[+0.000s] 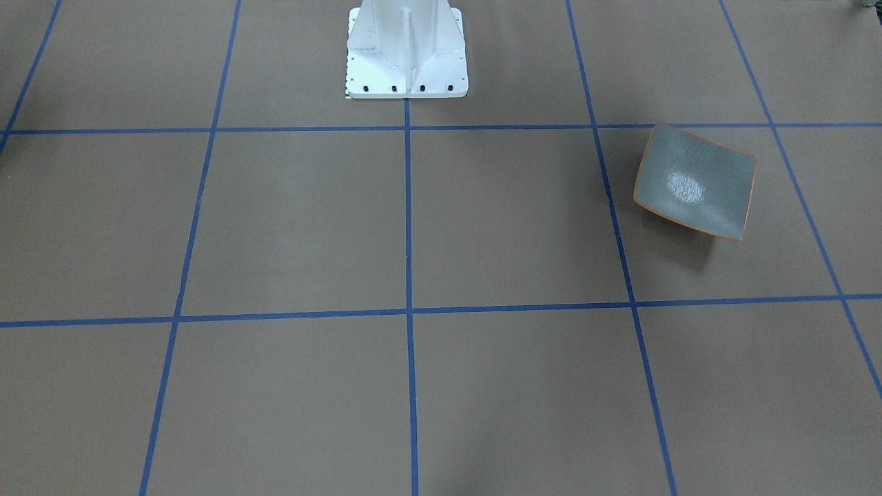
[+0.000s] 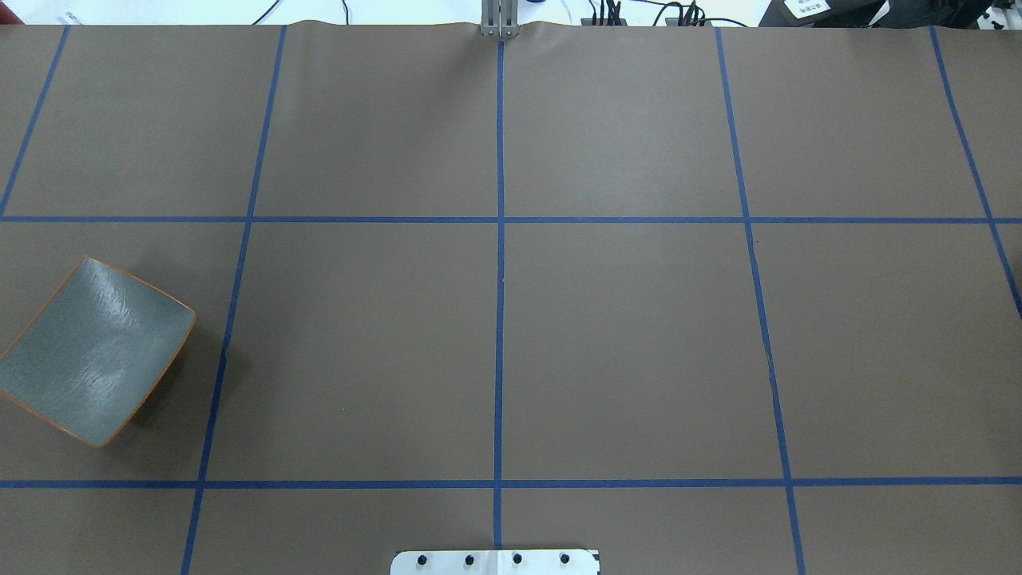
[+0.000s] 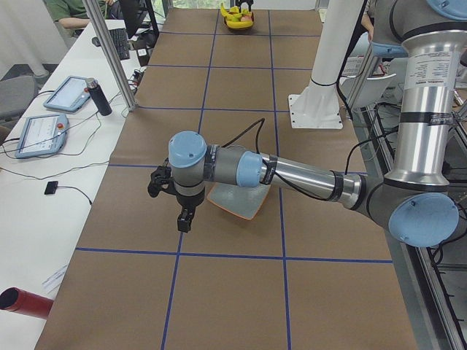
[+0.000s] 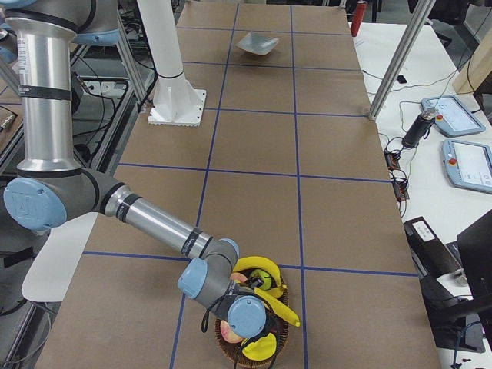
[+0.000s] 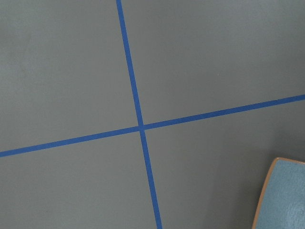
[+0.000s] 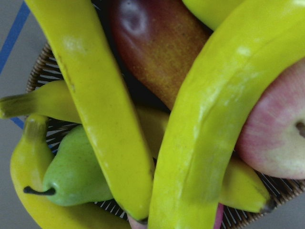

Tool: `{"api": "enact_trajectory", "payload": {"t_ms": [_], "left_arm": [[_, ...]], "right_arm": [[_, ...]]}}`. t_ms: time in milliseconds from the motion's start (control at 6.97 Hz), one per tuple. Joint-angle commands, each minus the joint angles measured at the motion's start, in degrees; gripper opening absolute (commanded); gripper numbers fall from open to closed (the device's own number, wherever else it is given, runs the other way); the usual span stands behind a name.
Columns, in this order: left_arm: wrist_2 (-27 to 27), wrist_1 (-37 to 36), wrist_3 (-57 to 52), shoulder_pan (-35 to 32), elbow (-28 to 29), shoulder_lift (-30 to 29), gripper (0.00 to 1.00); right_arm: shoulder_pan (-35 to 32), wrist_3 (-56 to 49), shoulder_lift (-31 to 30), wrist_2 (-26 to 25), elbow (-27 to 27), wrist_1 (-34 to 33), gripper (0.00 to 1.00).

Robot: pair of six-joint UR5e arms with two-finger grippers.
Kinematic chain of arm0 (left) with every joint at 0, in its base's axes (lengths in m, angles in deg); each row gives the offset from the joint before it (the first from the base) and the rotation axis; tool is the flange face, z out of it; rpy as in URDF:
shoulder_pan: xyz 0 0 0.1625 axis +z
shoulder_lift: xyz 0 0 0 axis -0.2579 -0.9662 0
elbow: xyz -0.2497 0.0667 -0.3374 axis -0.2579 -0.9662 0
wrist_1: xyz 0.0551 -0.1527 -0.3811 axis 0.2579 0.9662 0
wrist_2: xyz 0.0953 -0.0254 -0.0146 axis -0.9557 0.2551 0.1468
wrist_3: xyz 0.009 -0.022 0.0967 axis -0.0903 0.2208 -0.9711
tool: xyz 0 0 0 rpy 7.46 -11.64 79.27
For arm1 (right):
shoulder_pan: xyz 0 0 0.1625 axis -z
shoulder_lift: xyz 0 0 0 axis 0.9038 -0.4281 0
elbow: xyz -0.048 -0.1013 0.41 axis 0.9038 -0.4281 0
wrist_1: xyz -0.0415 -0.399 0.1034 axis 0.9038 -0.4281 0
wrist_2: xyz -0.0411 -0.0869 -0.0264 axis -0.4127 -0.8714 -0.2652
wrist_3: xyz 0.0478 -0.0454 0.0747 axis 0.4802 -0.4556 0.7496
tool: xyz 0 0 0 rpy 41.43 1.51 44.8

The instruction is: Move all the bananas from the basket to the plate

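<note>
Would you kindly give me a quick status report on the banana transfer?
Jaws open both sides; left arm near plate, right arm over basket. Bananas in basket, none on plate. Pear and apple crowd them.

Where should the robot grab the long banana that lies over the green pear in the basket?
Likely mid-length on the banana, coming from straight above and closing across its narrow width. Its middle lies uncovered, and the pear beside it sits lower, which leaves room.
</note>
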Motion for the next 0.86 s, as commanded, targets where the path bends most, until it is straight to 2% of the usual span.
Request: {"api": "enact_trajectory", "payload": {"t_ms": [0, 144, 287, 718], "left_arm": [[1.07, -0.21, 0.1, 0.0, -0.46, 0.04, 1.0], [1.16, -0.21, 0.45, 0.0, -0.37, 0.04, 1.0], [1.16, -0.21, 0.45, 0.0, -0.37, 0.04, 1.0], [1.16, -0.21, 0.54, 0.0, -0.11, 0.04, 1.0]], "right_arm": [[0.04, 0.18, 0.19, 0.01, -0.05, 0.0, 0.45], [0.04, 0.09, 0.19, -0.08, -0.05, 0.0, 0.07], [0.04, 0.26, 0.19, 0.01, -0.05, 0.0, 0.0], [0.04, 0.44, -0.16, 0.01, 0.83, 0.09, 0.0]]}}
